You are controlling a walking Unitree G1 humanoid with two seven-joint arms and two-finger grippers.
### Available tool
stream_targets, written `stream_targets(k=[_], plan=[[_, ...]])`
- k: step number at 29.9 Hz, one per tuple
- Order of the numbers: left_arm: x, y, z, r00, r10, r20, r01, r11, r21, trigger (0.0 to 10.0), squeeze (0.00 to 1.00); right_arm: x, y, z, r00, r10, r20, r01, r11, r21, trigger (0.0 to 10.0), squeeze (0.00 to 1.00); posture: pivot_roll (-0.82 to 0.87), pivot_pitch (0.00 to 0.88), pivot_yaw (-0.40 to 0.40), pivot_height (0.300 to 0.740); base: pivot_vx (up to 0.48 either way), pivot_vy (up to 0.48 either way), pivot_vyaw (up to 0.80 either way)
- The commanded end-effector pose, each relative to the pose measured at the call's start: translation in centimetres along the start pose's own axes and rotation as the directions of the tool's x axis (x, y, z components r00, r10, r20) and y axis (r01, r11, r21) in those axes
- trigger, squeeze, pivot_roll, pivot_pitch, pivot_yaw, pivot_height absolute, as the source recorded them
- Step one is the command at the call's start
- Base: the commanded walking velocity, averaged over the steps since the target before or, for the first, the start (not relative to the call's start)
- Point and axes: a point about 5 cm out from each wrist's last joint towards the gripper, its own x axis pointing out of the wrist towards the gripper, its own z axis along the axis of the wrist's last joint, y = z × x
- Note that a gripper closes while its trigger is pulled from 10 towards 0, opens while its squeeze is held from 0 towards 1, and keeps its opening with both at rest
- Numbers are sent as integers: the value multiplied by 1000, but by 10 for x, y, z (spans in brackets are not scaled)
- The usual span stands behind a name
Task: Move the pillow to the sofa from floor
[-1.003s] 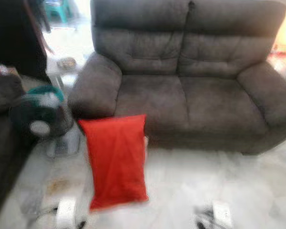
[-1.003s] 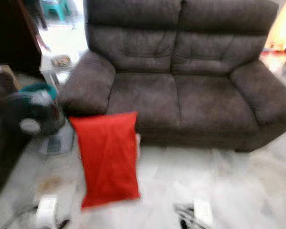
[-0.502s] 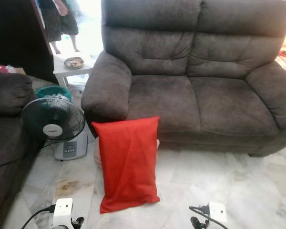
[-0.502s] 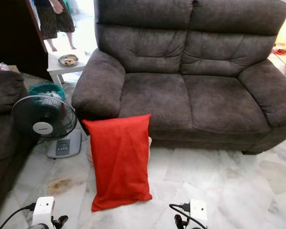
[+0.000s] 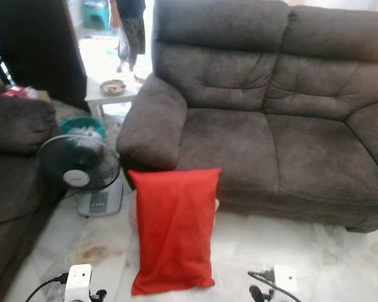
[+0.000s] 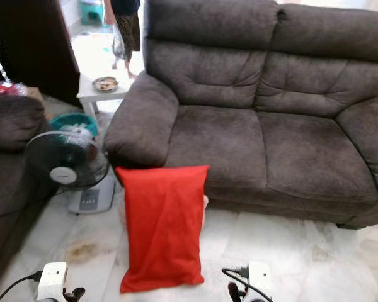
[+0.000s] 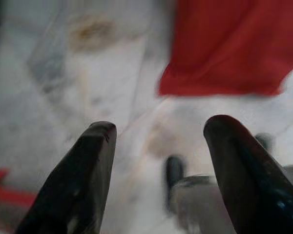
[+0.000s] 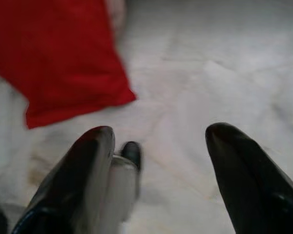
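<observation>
Pillow (image 6: 164, 225): red, on the floor (image 6: 290, 245), its upper end leaning against the front of the sofa below the left seat cushion, its lower end resting on the tiles.
Sofa (image 6: 264, 119): dark brown two-seater; both seat cushions bare.
Left gripper (image 7: 158, 170): high over the tiles, fingers spread apart, holding nothing; a corner of the pillow lies ahead of it.
Right gripper (image 8: 161, 170): high over the tiles, fingers spread apart, holding nothing; the pillow's lower corner lies ahead, to one side.
Fan (image 6: 66, 168): standing on the floor just beside the sofa's left armrest.
Side table (image 6: 101, 91): white, behind the fan, carrying a small dish.
Person (image 6: 123, 25): standing beyond the side table.
</observation>
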Motion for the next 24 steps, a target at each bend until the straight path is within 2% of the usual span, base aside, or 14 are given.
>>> stream_targets(k=[1,9,24], plan=[[-2,12,-4,999,29,-16,-29,1000,2,10000,0,3,7,8,1000,16,21,-16,1000,8,10000,0,122,27,-54,740,446,0,0],[-2,12,-3,1000,27,-14,-27,1000,-4,10000,0,3,6,8,1000,-6,23,6,1000,7,10000,0,125,29,-56,740,418,0,0],[-2,12,-3,1000,29,-7,-29,1000,3,10000,0,2,5,8,1000,-12,25,12,1000,3,10000,0,130,34,-61,740,0,0,0]])
